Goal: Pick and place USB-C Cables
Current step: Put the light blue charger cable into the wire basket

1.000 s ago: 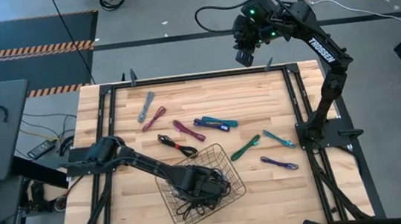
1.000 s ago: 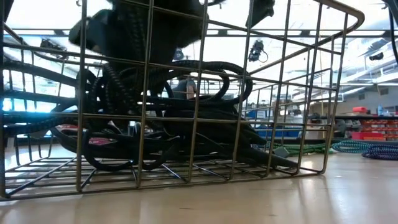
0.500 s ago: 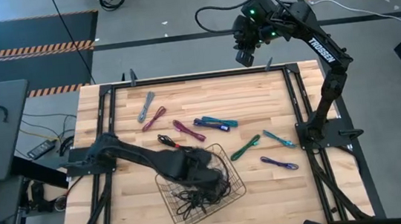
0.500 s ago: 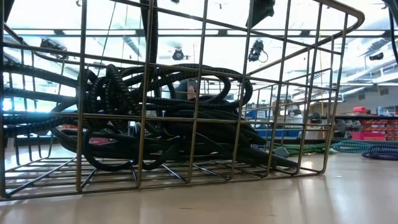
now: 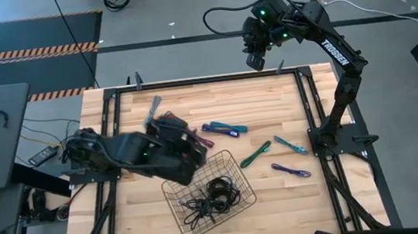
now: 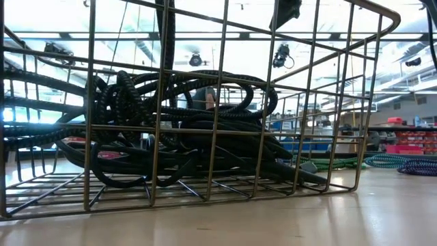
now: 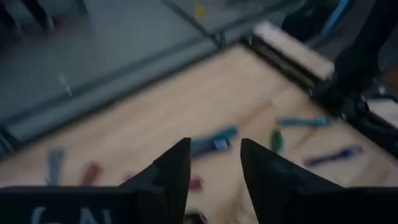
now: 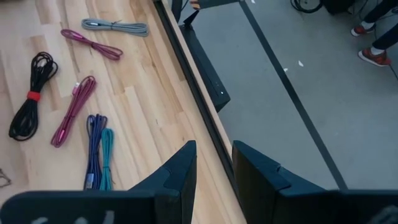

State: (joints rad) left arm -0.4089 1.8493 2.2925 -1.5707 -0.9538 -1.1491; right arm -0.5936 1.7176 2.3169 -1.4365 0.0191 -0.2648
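Observation:
The wire mesh basket (image 5: 240,177) stands near the table's front, and a tangle of black USB-C cables (image 5: 211,197) lies on its floor; the tangle also shows in the low view (image 6: 184,137). My left gripper (image 5: 194,143) is open and empty, raised just beyond the basket's far-left corner, fingertips toward the table's right. On the bare table lie grey (image 5: 152,111), magenta (image 5: 161,123), blue and teal (image 5: 224,128), green (image 5: 256,154), teal (image 5: 290,145) and purple (image 5: 291,171) cables. A black cable with a red tie (image 8: 28,93) shows in the right wrist view. My right gripper (image 5: 255,54) is open, high above the far edge.
A black metal frame (image 5: 205,79) runs along the table's edges. The right arm's base (image 5: 334,136) stands at the right edge. Bare wood lies at the near right of the basket. The low view looks through the basket's wires (image 6: 218,102).
My left gripper has risen out of the basket and drawn back toward the table's far left, over the spot beside the basket's far corner. The black cables have stayed in the basket. My right arm has kept still.

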